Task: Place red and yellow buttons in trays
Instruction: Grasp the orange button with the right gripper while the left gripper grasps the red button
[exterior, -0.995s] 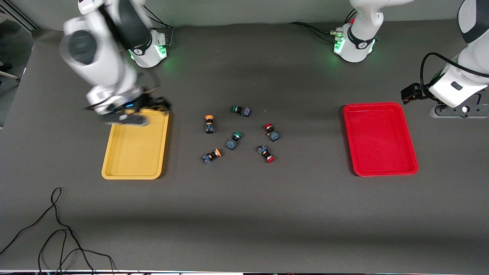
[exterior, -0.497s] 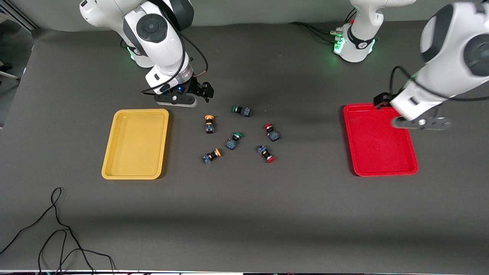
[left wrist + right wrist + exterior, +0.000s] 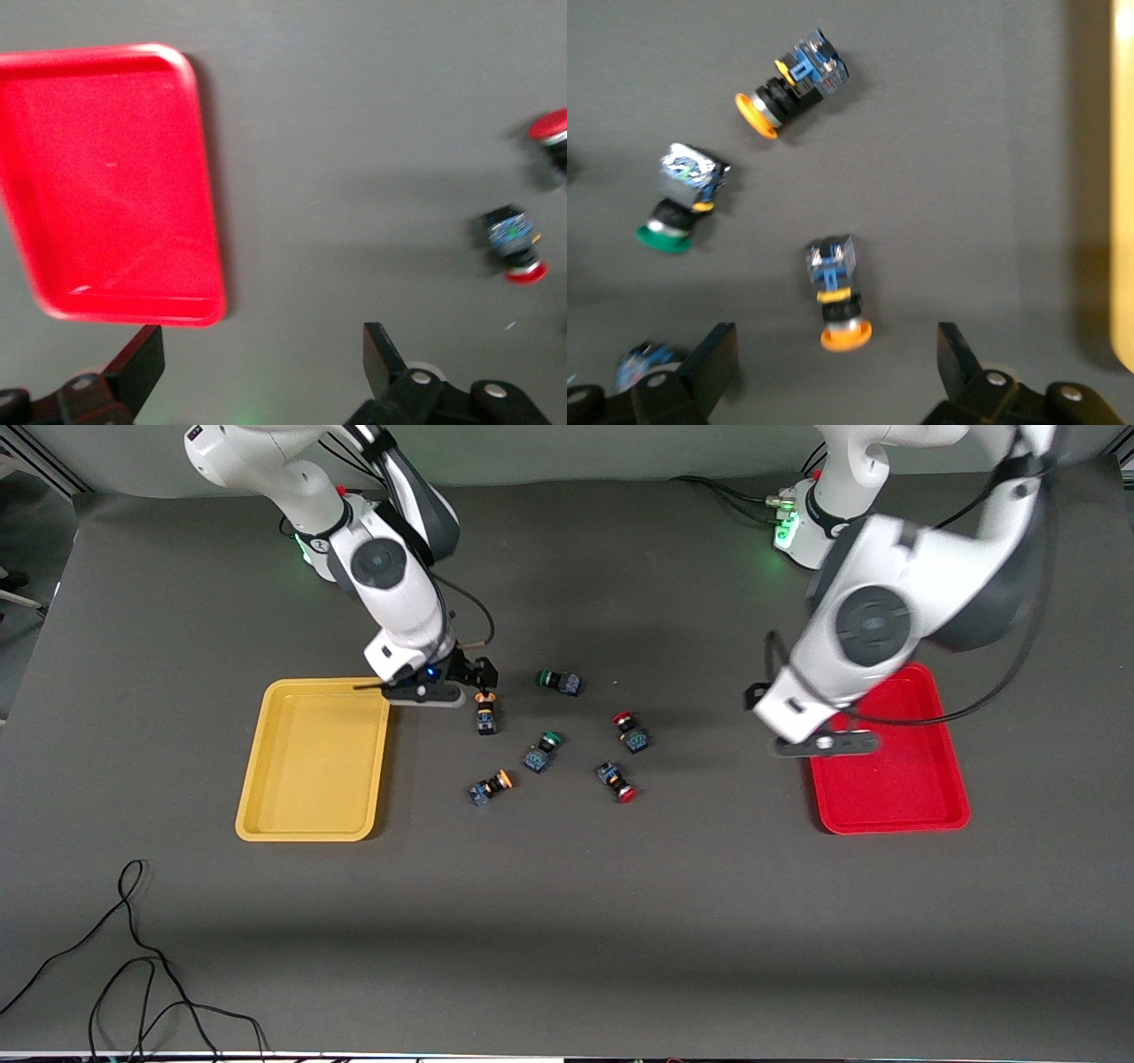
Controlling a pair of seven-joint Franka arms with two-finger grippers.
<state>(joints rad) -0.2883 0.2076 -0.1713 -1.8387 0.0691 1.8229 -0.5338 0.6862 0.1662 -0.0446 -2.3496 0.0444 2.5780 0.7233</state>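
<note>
Two yellow buttons [image 3: 485,715] [image 3: 490,786] and two red buttons [image 3: 629,731] [image 3: 617,781] lie loose mid-table between the yellow tray [image 3: 306,834] and the red tray [image 3: 886,815]. My right gripper [image 3: 474,682] hangs open just over the yellow button lying beside the yellow tray's corner. In the right wrist view that button [image 3: 835,283] has its orange cap between the open fingers of my right gripper [image 3: 835,338]. My left gripper [image 3: 819,746] is open and empty over the red tray's edge. In the left wrist view, bare table shows between the fingers of my left gripper [image 3: 261,341], beside the red tray [image 3: 106,177].
Two green-capped switches [image 3: 558,681] [image 3: 541,751] lie among the buttons. A black cable [image 3: 133,957] loops on the table at the front corner near the right arm's end. Both trays hold nothing.
The right gripper swung from over the yellow tray's corner to the yellow button. The left arm swept in from the table's end, across the red tray to its inner edge.
</note>
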